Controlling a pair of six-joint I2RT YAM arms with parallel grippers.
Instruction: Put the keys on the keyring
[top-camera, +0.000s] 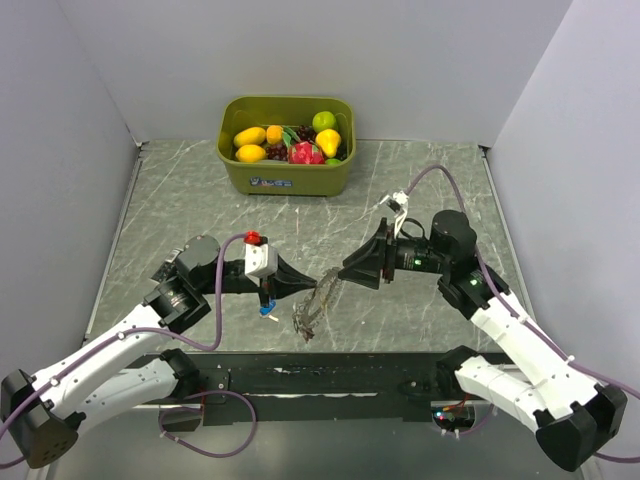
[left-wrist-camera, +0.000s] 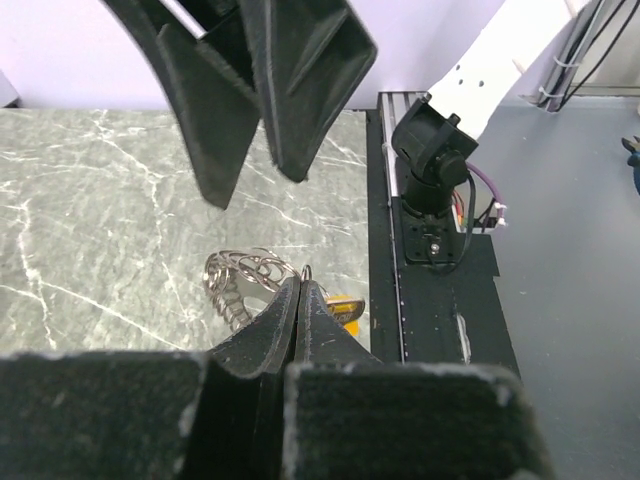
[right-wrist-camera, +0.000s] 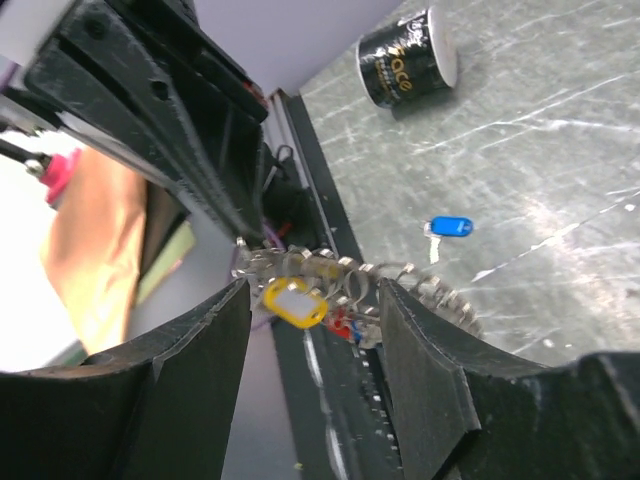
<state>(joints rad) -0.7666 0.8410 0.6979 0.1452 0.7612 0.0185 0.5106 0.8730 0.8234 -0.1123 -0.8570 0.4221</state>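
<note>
Keyring (top-camera: 314, 306) hangs between both hands, pinched by left hand (top-camera: 310, 284), fingers clenched tight on thin loop. Yellow key (right-wrist-camera: 290, 303) and red key (right-wrist-camera: 340, 322) dangle from ring. Right hand (top-camera: 343, 274) released, fingers spread either side of chain. Blue key (right-wrist-camera: 450, 227) lies loose on surface (top-camera: 180, 200), near left hand. Bin of toy fruit (top-camera: 287, 170) at far edge.

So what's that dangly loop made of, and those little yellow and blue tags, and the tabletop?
The keyring looks like bare metal: silvery, shiny, wiry coils. The yellow key and the blue key have heads that look like smooth plastic, solid-coloured, slightly glossy. The table looks like grey-green marble with white veins, possibly printed laminate.
</note>
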